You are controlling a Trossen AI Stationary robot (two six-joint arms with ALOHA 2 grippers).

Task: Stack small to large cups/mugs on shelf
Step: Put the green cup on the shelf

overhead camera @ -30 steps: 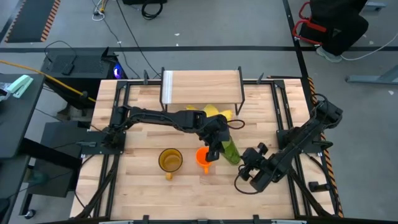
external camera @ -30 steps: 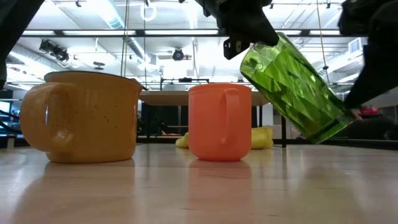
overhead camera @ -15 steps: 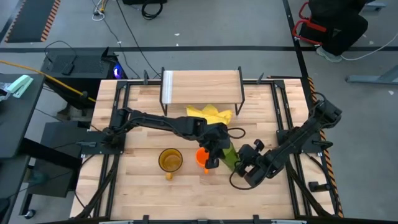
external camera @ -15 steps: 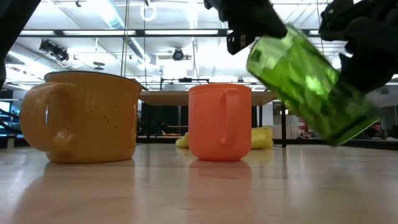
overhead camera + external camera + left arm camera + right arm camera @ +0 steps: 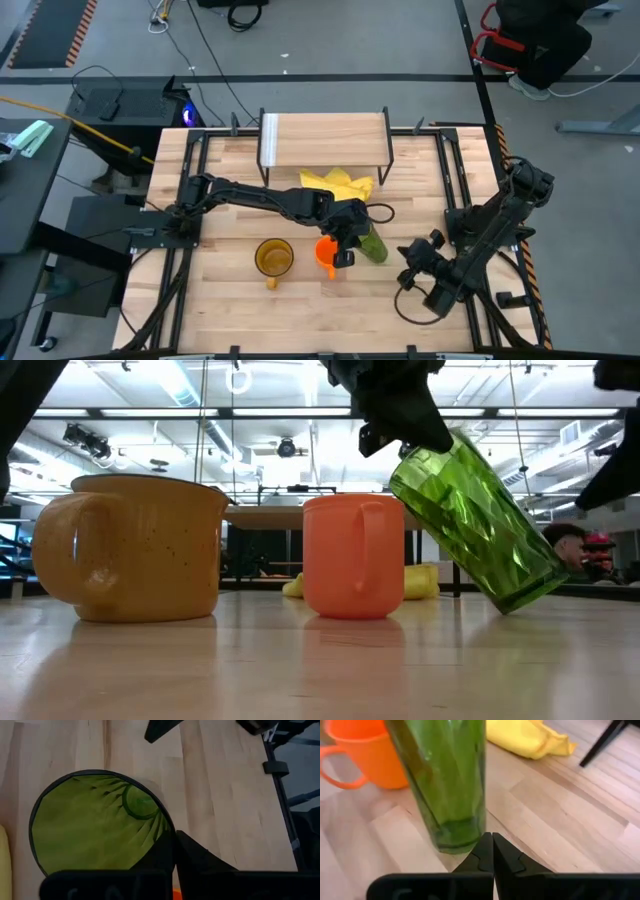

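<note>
Green tumbler (image 5: 470, 525): tilted, rim pinched by left gripper (image 5: 348, 236); right gripper (image 5: 412, 276) clenched empty. Set it upright before you release.

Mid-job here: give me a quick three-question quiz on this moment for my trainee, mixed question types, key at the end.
1. True or false: the green tumbler stands upright on the table.
2. Which gripper holds the tumbler's rim? A) left gripper B) right gripper
3. Fill in: the yellow cloth lies in front of the ____.

Key:
1. False; it is tilted, only its lower edge near the tabletop.
2. A; the right gripper is shut and apart from it.
3. Shelf. The orange mug and amber mug are not on it yet.
</note>
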